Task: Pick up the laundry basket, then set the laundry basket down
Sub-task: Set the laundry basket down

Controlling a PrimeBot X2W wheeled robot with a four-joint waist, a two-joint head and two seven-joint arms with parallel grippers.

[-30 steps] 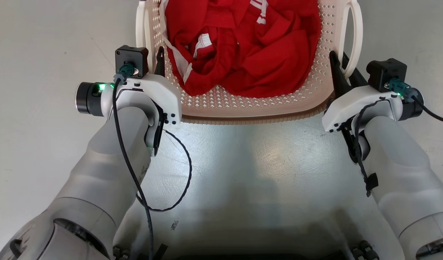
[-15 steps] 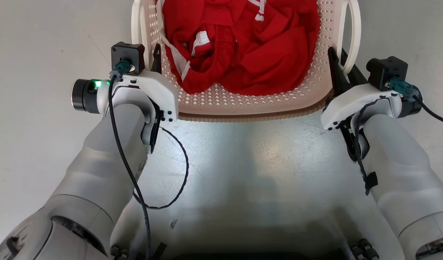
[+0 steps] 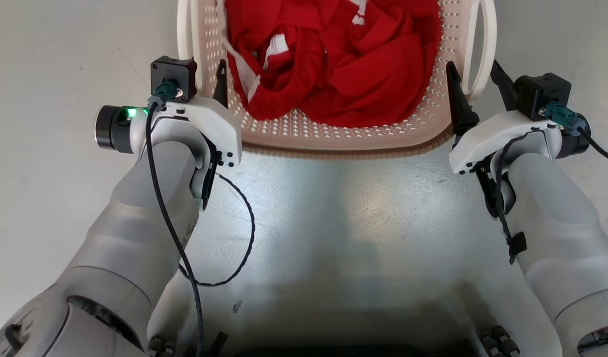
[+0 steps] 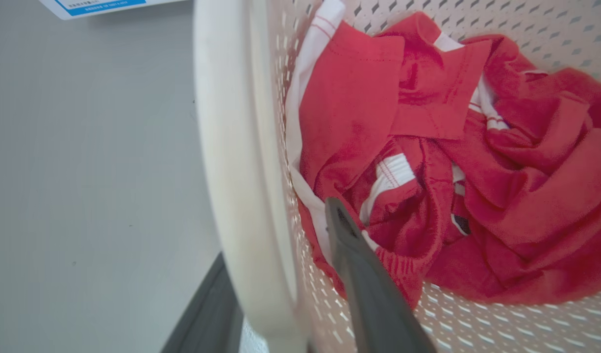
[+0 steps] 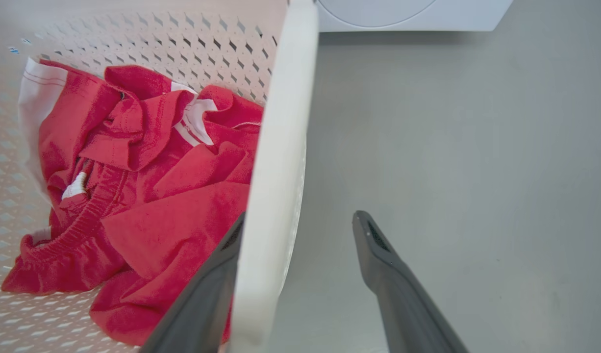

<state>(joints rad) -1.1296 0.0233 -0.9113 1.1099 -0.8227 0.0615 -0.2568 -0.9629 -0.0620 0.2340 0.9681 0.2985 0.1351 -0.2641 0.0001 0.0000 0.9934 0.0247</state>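
The laundry basket [image 3: 334, 144], cream perforated plastic with a brown ribbed rim, sits at the top centre of the head view and holds crumpled red clothes [image 3: 343, 64]. My left gripper [image 3: 202, 74] straddles its left loop handle [image 4: 237, 186], open. One finger [image 4: 364, 279] is inside the basket and the other is outside, with a gap beside the handle. My right gripper [image 3: 471, 64] stands open around the right loop handle [image 5: 276, 162]. Its inner finger [image 5: 207, 294] lies against the handle and its outer finger [image 5: 393, 279] is well clear over the floor.
Smooth grey floor [image 3: 61, 99] lies on both sides of the basket. A white appliance front [image 5: 408, 12] stands past the basket's far right corner. A blue-and-white label [image 4: 94, 5] shows at the far left. My pale forearms [image 3: 145, 223] reach in from below.
Both grippers were shut on the loop handles and have opened, the right one wide. The basket has shifted slightly up the head view.
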